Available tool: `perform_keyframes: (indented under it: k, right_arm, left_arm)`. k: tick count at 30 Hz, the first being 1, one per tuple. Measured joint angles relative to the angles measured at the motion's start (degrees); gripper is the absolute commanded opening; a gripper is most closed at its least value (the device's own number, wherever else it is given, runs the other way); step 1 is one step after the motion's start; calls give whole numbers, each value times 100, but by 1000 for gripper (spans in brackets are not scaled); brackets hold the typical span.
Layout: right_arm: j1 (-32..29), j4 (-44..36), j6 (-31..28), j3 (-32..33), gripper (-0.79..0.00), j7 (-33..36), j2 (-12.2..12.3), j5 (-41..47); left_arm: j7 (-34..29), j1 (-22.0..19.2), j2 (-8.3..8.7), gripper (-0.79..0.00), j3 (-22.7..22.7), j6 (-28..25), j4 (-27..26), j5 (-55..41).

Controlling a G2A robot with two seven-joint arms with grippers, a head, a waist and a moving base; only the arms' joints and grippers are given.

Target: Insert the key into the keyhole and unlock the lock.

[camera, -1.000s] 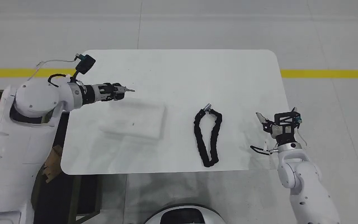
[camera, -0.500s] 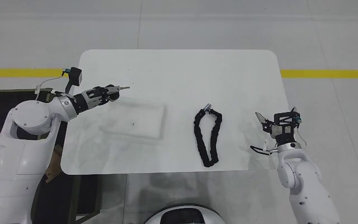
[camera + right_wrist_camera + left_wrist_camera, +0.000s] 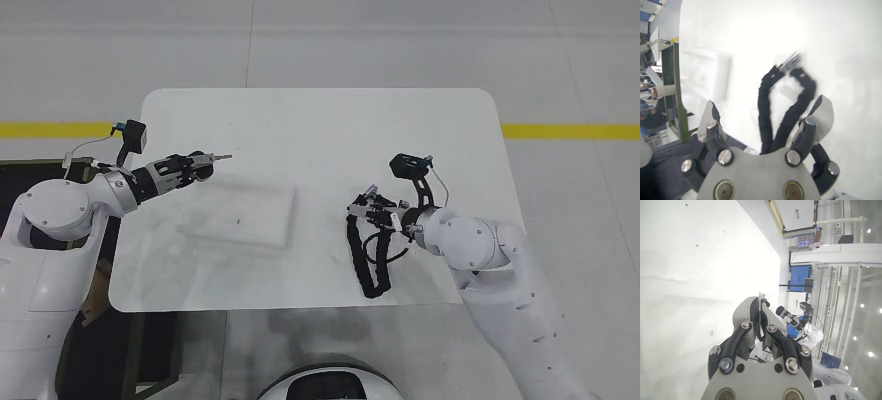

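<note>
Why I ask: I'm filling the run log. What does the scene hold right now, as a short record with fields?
left tool: shut on the key, over the left part of the table
key: sticks out past the tool's tips, far from the lock
right tool: open, over the loop of the chain lock
chain lock: black loop lying on the table, metal end at its far tip
white pad: flat between the arms
key in keyhole: not yet
</note>
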Motion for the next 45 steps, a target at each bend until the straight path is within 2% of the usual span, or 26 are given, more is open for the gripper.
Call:
perform_keyframes:
  k: [10, 13, 18, 21, 25, 27, 29, 30, 32, 33, 35, 40, 45]
  right_arm:
    - [39, 1, 28, -38, 0, -74, -3, -50]
    - [-142, 47, -32, -90, 0, -194, -46, 294]
    - [676, 647, 1089, -639, 0, -90, -260, 592]
    - [1223, 1288, 1314, -1171, 0, -156, -391, 453]
    - [1828, 2198, 1531, -1821, -135, -394, -551, 188]
    - [2085, 2705, 1632, -2131, -120, -493, -631, 107]
    - [2313, 3110, 1808, -2351, -209, -674, -707, 65]
    - [2387, 3237, 1892, -2433, -215, -757, -735, 43]
    - [2510, 3449, 2091, -2609, -468, -956, -788, -32]
    - [2547, 3507, 2158, -2670, -520, -1022, -807, -35]
    - [2618, 3604, 2303, -2781, -785, -1166, -835, -49]
    - [2742, 3653, 2475, -2963, -785, -1334, -846, 37]
    - [2831, 3450, 2605, -3003, -785, -1465, -748, 191]
  left_arm:
    - [0, 0, 0, -785, 0, 0, 0, 0]
    - [0, 0, 0, -785, 0, 0, 0, 0]
    - [0, 0, 0, -785, 0, 0, 0, 0]
    - [0, 0, 0, -785, 0, 0, 0, 0]
    - [0, 0, 0, -785, 0, 0, 0, 0]
    - [0, 0, 0, -785, 0, 0, 0, 0]
    - [0, 0, 0, -785, 0, 0, 0, 0]
    - [0, 0, 0, -785, 0, 0, 0, 0]
    - [0, 0, 0, -785, 0, 0, 0, 0]
    - [0, 0, 0, -785, 0, 0, 0, 0]
    - [0, 0, 0, -785, 0, 0, 0, 0]
    - [0, 0, 0, -785, 0, 0, 0, 0]
    - [0, 0, 0, -785, 0, 0, 0, 0]
